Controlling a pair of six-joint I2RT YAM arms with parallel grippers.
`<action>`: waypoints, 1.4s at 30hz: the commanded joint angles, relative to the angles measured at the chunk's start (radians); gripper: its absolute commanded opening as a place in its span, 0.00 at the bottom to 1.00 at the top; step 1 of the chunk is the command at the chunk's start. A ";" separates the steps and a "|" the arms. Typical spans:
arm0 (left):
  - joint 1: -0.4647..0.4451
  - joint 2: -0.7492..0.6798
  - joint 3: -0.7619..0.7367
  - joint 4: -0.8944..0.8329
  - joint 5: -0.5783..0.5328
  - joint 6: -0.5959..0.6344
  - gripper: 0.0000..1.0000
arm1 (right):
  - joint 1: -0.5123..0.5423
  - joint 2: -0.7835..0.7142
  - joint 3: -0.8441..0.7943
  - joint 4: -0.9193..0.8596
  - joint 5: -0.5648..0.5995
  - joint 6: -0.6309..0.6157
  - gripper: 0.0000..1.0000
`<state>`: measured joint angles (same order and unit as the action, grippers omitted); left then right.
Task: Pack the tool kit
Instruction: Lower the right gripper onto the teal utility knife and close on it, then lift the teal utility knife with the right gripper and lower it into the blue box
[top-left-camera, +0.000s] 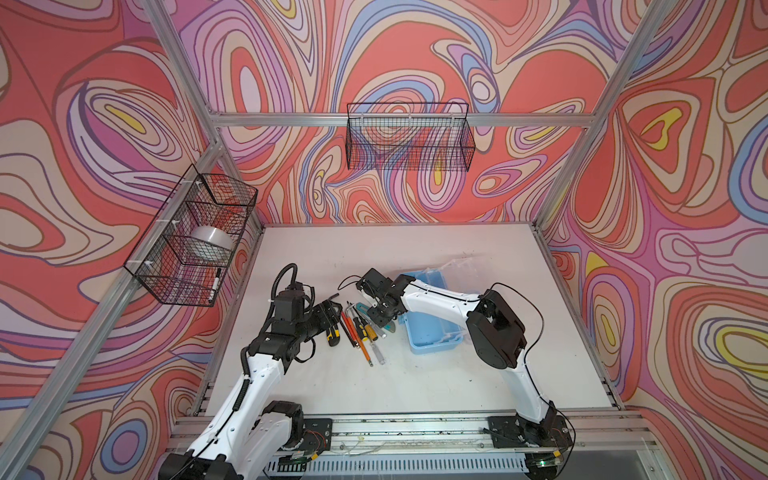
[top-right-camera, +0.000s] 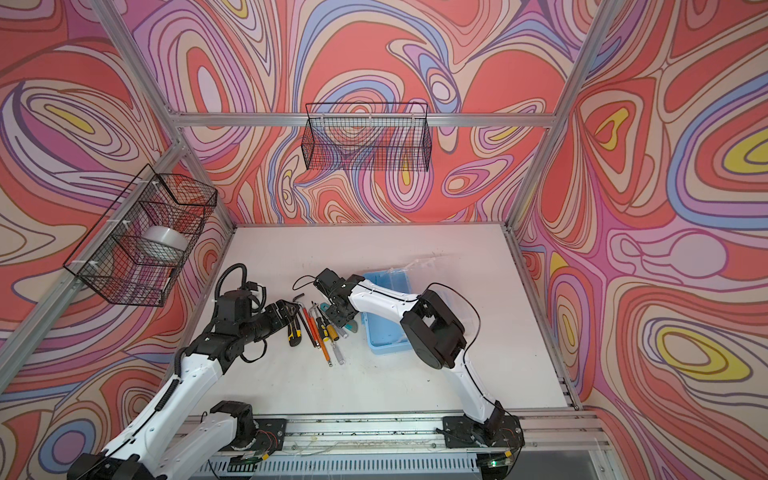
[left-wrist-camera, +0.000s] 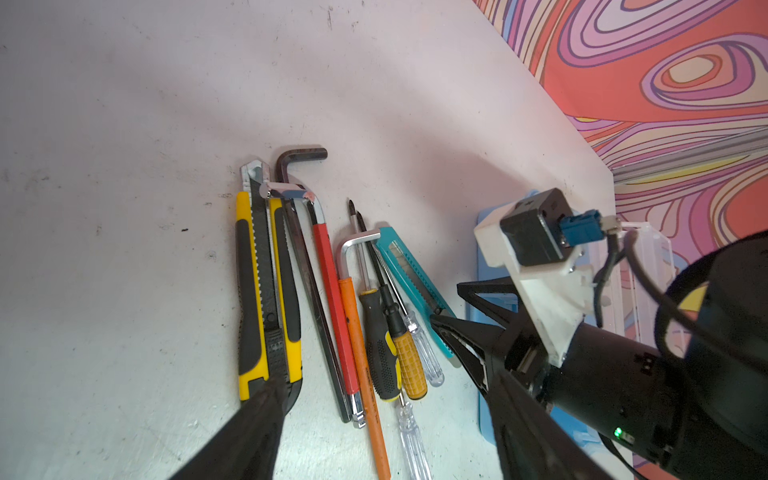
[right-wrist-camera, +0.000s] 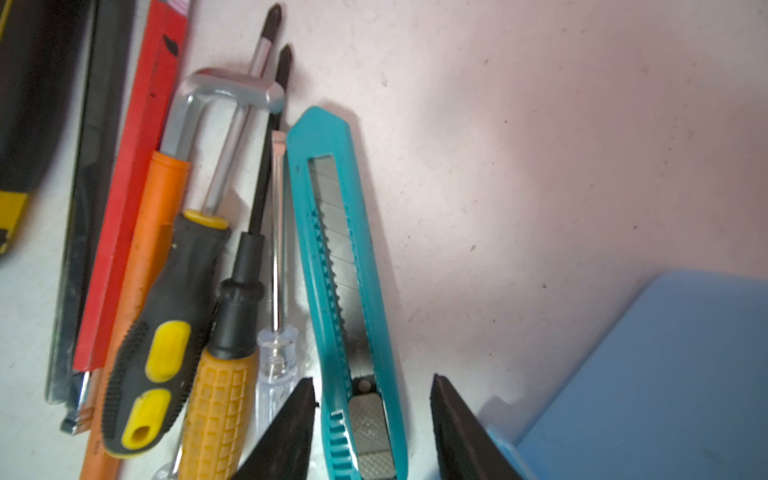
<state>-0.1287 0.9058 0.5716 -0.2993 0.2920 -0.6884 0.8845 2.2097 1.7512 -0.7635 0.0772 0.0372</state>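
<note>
The light-blue box stands open on the white table, its clear lid tipped back. To its left the tools lie side by side: a yellow utility knife, black, red and orange hex keys, several screwdrivers and a teal utility knife. My right gripper is open and straddles the teal knife's slider end. One finger sits close to the knife, with a gap on the box side. My left gripper is open wide above the handle ends, one finger over the yellow knife.
A black wire basket hangs on the back wall. Another basket on the left wall holds a tape roll and a marker. An aluminium rail runs along the table's front edge. The right arm crosses over the box.
</note>
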 joint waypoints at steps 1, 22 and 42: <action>0.008 0.008 -0.015 0.017 0.006 -0.008 0.76 | 0.007 0.040 0.016 -0.007 -0.009 -0.008 0.47; 0.008 0.016 -0.022 0.027 0.001 -0.008 0.76 | 0.009 0.091 0.060 -0.034 -0.036 0.010 0.36; 0.008 0.019 -0.027 0.028 -0.007 -0.013 0.76 | 0.010 0.078 0.130 -0.058 0.026 0.107 0.11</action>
<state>-0.1287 0.9184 0.5560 -0.2867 0.2909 -0.6922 0.8871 2.2856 1.8637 -0.8097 0.0887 0.1246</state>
